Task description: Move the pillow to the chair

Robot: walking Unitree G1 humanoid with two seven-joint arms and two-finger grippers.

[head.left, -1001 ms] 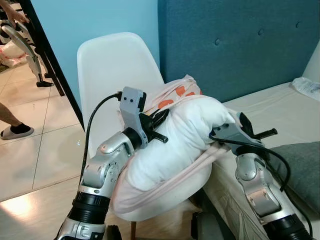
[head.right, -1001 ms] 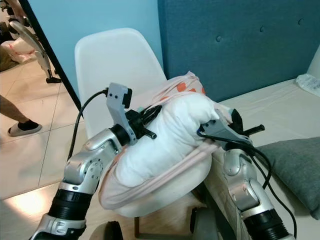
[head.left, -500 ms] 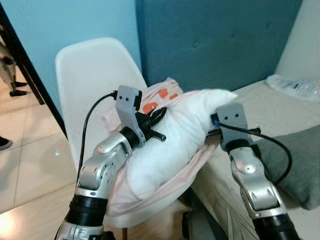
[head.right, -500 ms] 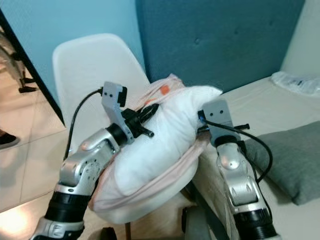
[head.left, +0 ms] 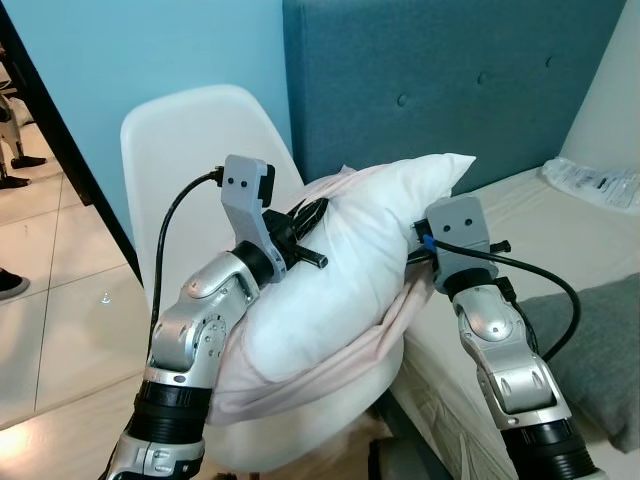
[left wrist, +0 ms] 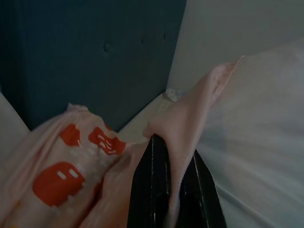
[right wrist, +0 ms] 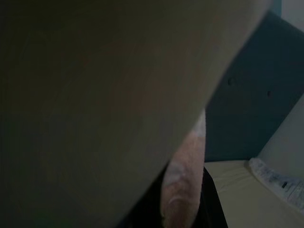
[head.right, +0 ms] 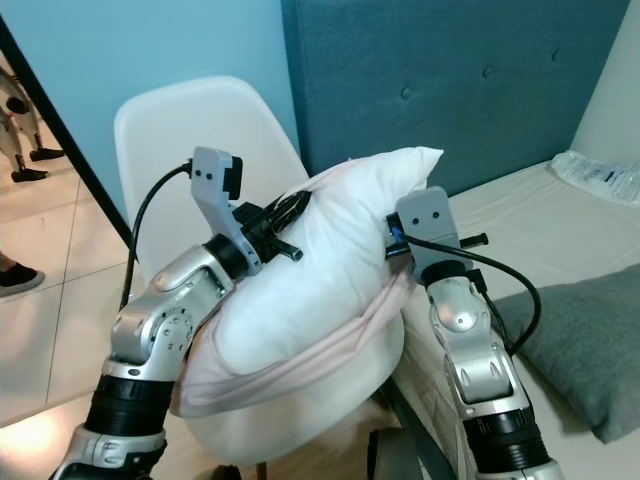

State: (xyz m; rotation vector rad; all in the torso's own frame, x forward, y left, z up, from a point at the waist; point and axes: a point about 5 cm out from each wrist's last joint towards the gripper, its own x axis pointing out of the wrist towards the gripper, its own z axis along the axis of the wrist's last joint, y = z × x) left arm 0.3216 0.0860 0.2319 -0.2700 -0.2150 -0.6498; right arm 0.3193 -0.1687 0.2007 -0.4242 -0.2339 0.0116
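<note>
While both arms reach forward, the scene reads as follows.
Pillow: the white pillow (head.left: pixel 350 260) sits between the two grippers, over the seat of the chair (head.left: pixel 190 150), with its pink case (head.left: pixel 330 365) half slipped off and bunched beneath it.
Left gripper: the left gripper (left wrist: pixel 173 190) is pinched on a fold of the pink case, its black fingers (left wrist: pixel 151 190) on either side of the cloth; the orange-printed part of the case lies just beside it.
Right gripper: the right gripper (head.right: pixel 395 245) presses into the pillow's right side, with pink cloth between its dark fingers, apparently clamped on it.
Bed: the bed (head.left: pixel 540 215) lies just beside the right gripper, a grey cushion (head.right: pixel 590 340) on it.
Headboard: the teal headboard (head.left: pixel 450 80) stands beyond both grippers.
</note>
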